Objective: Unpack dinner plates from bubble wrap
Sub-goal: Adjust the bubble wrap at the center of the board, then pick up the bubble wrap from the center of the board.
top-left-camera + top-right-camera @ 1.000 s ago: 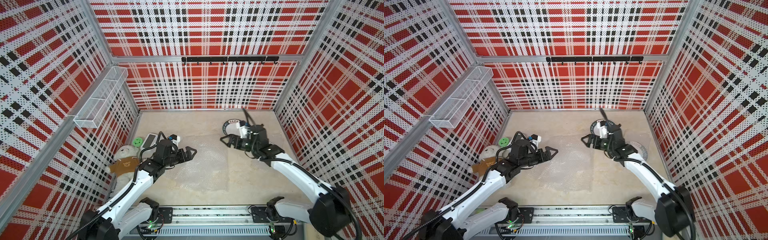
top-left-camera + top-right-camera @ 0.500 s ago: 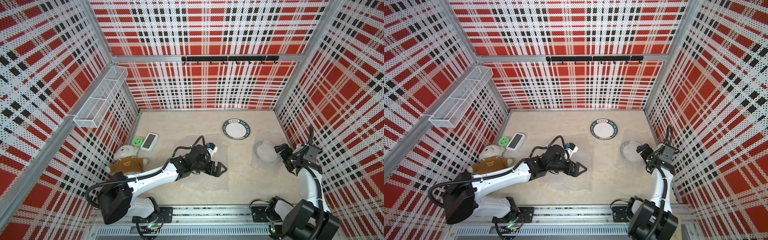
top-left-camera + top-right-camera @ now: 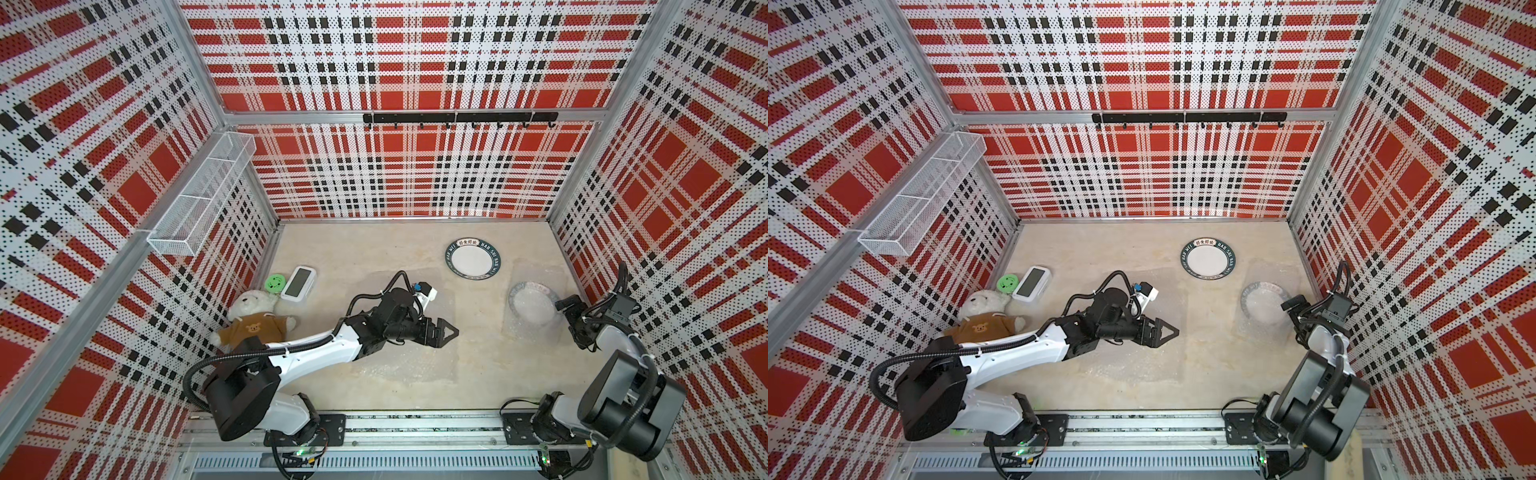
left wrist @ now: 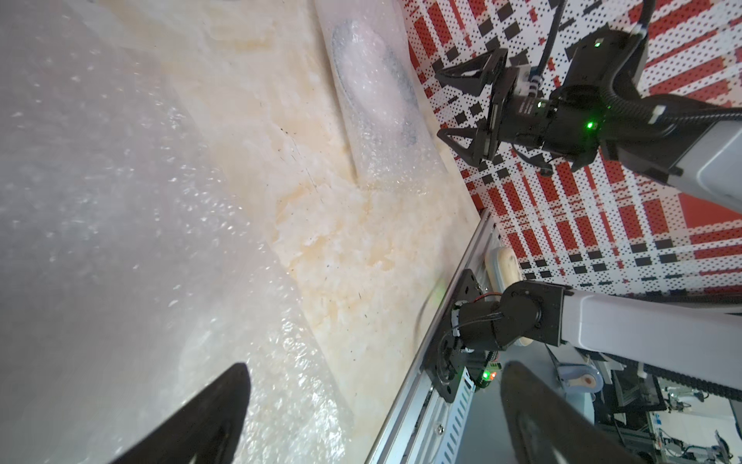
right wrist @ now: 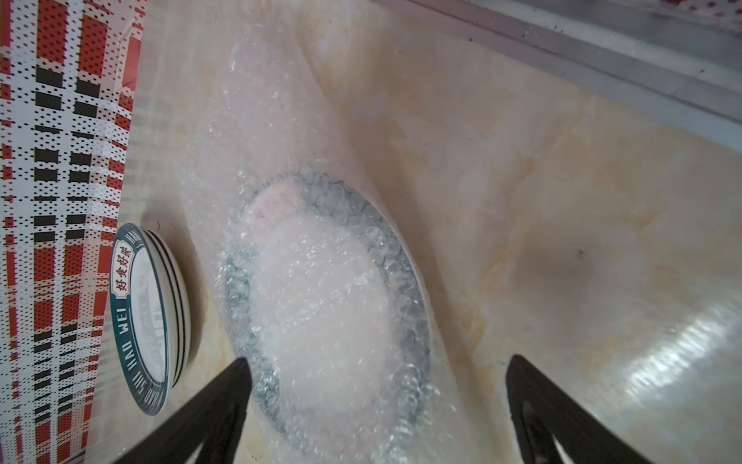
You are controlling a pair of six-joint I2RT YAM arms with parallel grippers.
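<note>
left pincer [image 3: 449,332] is spread wide with nothing in it, over the flat bubble wrap sheet [image 3: 399,365] mid desk [image 3: 332,257]. right pincer [image 3: 570,325] is wide too, just beside the wrapped dinner plate [image 3: 533,306] by the right wall. the bare dinner plate [image 3: 473,258] sits further back, well apart from both.

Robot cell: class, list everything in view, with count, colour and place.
bare dinner plate: one, white, dark band, back right.
wrapped dinner plate: one, whitish, right wall.
bubble wrap: two, clear, flat mid-table; over plate.
teddy bear: one, white, left wall.
disc: one, green, behind bear.
screen device: one, white, beside disc.
wire basket: one, white, left wall.
hook rail: one, black, back wall.
left hand: one, black, open, over flat wrap.
right hand: one, black, open, beside wrapped plate.
</note>
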